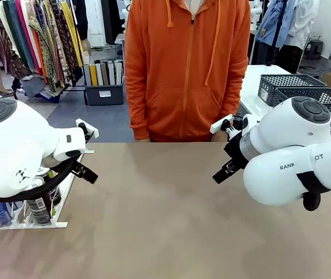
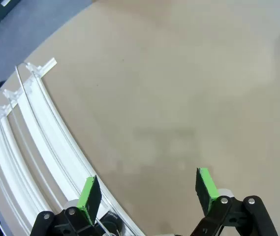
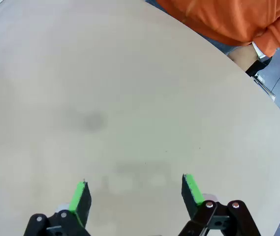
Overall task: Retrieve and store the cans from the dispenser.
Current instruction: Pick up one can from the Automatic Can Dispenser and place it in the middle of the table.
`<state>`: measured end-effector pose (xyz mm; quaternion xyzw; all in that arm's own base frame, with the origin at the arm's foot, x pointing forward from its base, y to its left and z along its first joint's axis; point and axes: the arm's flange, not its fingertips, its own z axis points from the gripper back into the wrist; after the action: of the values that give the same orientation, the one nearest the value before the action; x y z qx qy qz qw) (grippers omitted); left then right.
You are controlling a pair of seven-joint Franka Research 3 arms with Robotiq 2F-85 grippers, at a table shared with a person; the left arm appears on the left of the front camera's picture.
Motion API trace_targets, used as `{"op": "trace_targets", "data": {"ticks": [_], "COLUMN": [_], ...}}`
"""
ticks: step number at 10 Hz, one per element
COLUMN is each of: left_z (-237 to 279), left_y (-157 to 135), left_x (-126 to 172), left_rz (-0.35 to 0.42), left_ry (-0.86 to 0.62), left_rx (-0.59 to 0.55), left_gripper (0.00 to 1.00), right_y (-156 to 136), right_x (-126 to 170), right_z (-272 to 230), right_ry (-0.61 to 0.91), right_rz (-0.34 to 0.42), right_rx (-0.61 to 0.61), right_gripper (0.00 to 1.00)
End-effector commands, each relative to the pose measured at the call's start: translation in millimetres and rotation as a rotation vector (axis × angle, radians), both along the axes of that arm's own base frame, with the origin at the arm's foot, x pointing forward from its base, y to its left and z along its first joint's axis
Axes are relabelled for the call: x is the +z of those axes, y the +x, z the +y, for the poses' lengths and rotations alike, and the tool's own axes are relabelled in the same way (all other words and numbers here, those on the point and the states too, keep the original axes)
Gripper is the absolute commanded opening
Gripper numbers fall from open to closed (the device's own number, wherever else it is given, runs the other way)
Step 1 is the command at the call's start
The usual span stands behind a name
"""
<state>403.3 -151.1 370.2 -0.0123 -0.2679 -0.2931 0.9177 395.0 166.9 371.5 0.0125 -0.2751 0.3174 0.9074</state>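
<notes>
Nothing picked yet, looks like the very start. Cans sit in the white dispenser at the table's near-left corner, half hidden under the left arm. Left gripper hangs w/ jaws wide apart, empty, at the rails' edge. Right gripper is likewise spread and empty over bare tabletop, near the person in the orange hoodie. Next, I'd say: left arm lines up over a lane, drops round one can, closes. Storage prob. the dark lattice baskets far right.
</notes>
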Motion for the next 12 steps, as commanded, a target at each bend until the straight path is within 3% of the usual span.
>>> {"op": "trace_targets", "data": {"ticks": [1, 12], "left_z": [0.0, 0.0], "left_y": [0.0, 0.0], "left_x": [0.2, 0.2], "left_rz": [0.000, 0.000], "left_ry": [0.000, 0.000], "left_rx": [0.000, 0.000], "left_gripper": [1.00, 1.00], "right_y": [0.0, 0.0], "right_x": [0.0, 0.0], "right_z": [0.0, 0.0], "right_ry": [0.000, 0.000], "right_rz": [0.000, 0.000], "right_rx": [0.000, 0.000], "right_gripper": [1.00, 1.00]}}
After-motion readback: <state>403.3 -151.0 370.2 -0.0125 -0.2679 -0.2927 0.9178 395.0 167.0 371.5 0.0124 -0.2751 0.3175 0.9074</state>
